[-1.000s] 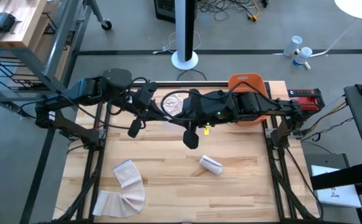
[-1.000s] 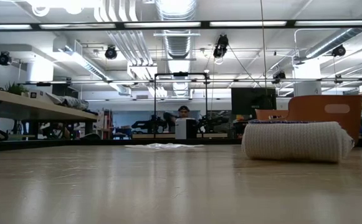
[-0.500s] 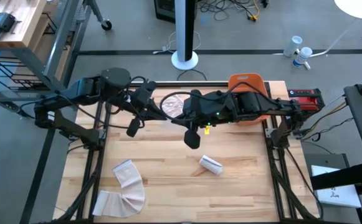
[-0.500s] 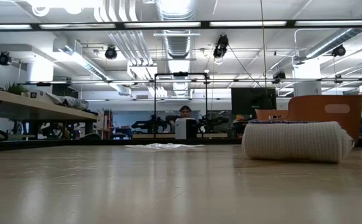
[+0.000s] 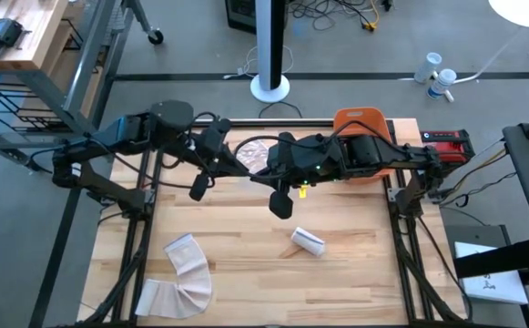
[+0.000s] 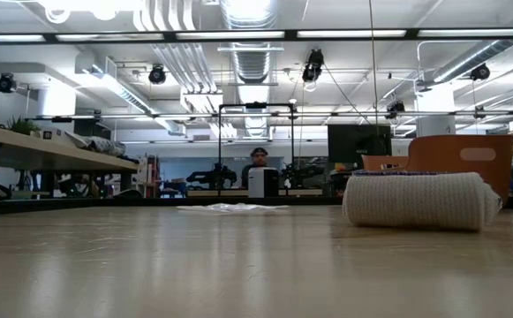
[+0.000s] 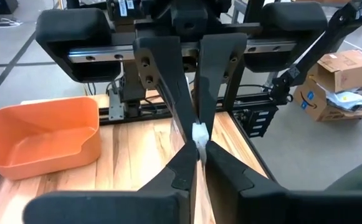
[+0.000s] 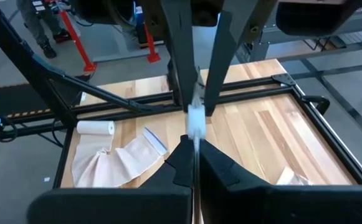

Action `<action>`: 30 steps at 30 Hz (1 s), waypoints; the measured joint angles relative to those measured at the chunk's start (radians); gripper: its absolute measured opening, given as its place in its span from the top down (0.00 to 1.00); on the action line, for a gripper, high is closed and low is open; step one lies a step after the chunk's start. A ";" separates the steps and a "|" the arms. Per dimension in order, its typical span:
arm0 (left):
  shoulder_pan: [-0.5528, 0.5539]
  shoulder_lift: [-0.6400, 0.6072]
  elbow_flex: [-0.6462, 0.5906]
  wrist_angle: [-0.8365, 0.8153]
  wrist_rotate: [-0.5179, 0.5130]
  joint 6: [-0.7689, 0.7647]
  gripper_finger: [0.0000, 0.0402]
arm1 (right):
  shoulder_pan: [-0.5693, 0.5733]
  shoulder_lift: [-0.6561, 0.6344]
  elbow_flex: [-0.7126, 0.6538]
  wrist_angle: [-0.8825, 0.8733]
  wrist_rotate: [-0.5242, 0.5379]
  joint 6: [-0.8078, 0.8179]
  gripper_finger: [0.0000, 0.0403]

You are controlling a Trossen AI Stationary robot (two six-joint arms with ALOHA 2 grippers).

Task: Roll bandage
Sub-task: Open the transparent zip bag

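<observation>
bandage (loose): unrolled strip (image 5: 180,278) lies flat at the front-left corner of the table (image 5: 355,282), curving from a free end near mid-left down to the front edge; also visible in the right wrist view (image 8: 124,163).
long axis: bent, running roughly front-to-back with a kink, not straight.
rolled bandage: finished roll (image 5: 308,241) sits right of centre, well apart from the loose strip; the low view shows it lying on its side (image 6: 419,201).
left gripper: (image 5: 199,187) hangs above the rear-left of the table, holding a small white thing; fingers look all but closed, tips meeting in its wrist view (image 7: 197,152).
right gripper: (image 5: 281,202) hangs above table centre, pinched closed on a small whitish thing.
key relation: loose strip lies toward the front and left of both grippers; left gripper is nearer in my read, right is closer to the finished roll.
next move (judgement): left arm has to stay up beside the right gripper and work on the small thing they hold.
bin: orange (image 5: 366,146) at the rear right, under the right arm.
background: person (image 6: 258,157) far behind the table.
</observation>
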 joint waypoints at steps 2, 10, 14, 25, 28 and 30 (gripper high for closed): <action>0.000 0.002 -0.002 0.003 0.000 0.000 0.96 | 0.000 0.000 0.000 0.000 0.000 0.000 1.00; 0.000 0.013 -0.003 0.039 0.000 0.008 0.98 | 0.000 -0.001 0.000 -0.002 0.000 0.000 1.00; 0.000 0.021 -0.003 0.041 0.000 0.013 0.99 | 0.000 -0.002 0.000 -0.009 0.000 0.000 1.00; 0.000 0.017 -0.003 0.053 -0.007 0.081 0.90 | 0.000 -0.001 0.004 -0.015 0.000 0.000 1.00; 0.000 0.017 -0.004 0.058 -0.007 0.081 0.88 | 0.000 -0.001 0.004 -0.015 0.000 0.000 1.00; 0.000 0.017 -0.004 0.058 -0.007 0.080 0.88 | 0.000 -0.001 0.004 -0.015 0.000 0.000 1.00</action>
